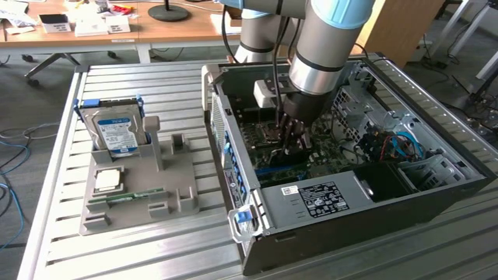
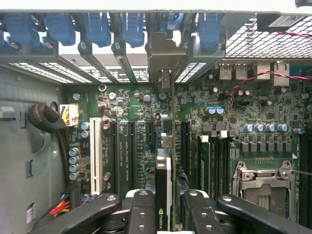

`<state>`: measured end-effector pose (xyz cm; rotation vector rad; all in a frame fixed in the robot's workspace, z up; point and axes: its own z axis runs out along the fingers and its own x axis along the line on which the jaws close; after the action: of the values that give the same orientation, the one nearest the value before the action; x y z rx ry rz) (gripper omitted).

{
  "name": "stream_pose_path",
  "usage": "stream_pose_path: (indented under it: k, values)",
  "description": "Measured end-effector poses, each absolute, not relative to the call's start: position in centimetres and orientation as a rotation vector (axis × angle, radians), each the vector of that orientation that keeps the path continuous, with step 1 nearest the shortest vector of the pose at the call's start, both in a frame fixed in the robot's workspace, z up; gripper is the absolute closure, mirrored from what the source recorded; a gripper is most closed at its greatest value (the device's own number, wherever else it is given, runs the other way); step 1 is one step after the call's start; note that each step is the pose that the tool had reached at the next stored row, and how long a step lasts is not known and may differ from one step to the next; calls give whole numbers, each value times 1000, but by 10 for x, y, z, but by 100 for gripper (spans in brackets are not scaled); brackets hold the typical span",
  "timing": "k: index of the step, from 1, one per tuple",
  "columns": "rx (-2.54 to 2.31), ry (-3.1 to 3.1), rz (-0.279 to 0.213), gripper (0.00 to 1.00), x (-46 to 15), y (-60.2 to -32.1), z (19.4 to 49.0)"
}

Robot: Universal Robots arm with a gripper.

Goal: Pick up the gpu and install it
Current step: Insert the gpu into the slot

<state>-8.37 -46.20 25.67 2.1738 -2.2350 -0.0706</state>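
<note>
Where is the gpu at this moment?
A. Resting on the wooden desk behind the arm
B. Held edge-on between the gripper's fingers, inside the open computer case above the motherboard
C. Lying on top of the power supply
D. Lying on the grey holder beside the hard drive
B: in the wrist view the gpu stands edge-on between the fingers of the gripper, above the motherboard in the computer case.

Wooden desk (image 1: 179,29), grey floor (image 1: 23,99)
</note>
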Motion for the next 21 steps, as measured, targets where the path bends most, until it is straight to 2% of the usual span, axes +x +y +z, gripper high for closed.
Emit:
stream_pose_path:
  k: [21]
  values:
    - [2174, -2235, -71, 73, -84, -462, 249]
